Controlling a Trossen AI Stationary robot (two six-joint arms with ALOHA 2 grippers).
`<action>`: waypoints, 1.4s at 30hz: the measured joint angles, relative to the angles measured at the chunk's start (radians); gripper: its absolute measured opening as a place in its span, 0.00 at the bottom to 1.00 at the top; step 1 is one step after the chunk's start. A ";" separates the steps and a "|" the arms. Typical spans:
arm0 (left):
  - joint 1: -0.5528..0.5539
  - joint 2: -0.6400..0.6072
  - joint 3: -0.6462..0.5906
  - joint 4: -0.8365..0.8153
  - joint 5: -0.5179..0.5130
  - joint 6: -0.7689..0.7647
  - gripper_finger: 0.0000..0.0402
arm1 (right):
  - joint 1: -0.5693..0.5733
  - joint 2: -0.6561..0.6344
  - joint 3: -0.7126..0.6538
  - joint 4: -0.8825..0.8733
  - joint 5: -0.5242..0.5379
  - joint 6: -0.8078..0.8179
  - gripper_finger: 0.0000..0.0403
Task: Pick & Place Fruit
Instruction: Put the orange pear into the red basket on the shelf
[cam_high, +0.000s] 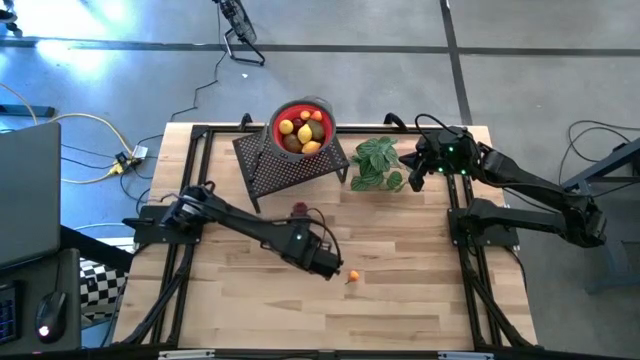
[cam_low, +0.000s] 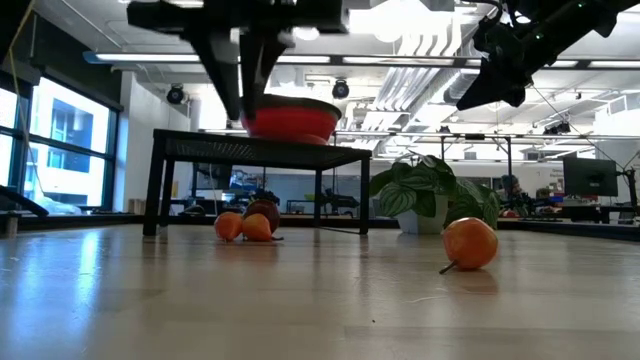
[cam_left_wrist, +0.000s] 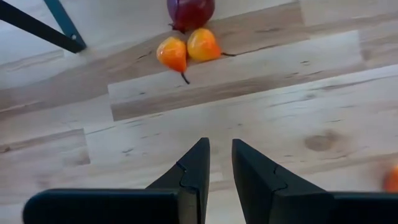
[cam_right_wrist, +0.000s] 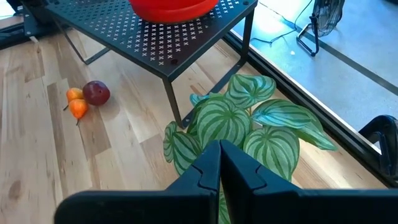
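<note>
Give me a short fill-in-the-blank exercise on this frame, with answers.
1. The red bowl holding several fruits sits on top of the black perforated ____.
2. The right gripper hangs above the green leafy ____.
3. Next to the left gripper, one small ____ fruit lies alone on the table.
4. Beside the dark red fruit lie ____ small orange fruits.

Answers: stand; plant; orange; two

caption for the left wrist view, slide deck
Left gripper, fingers slightly apart and empty, above the wooden table, facing two small orange fruits and a dark red fruit.
</note>
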 joint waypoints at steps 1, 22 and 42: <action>0.000 0.000 -0.015 0.010 0.000 0.000 0.15 | 0.000 0.000 0.000 0.000 0.000 0.000 0.01; 0.000 -0.001 -0.187 0.199 -0.038 0.127 0.15 | 0.000 0.000 0.000 0.000 0.000 -0.003 0.01; 0.045 -0.002 -0.212 0.180 -0.080 0.387 0.08 | 0.000 0.000 0.000 -0.002 0.000 -0.005 0.01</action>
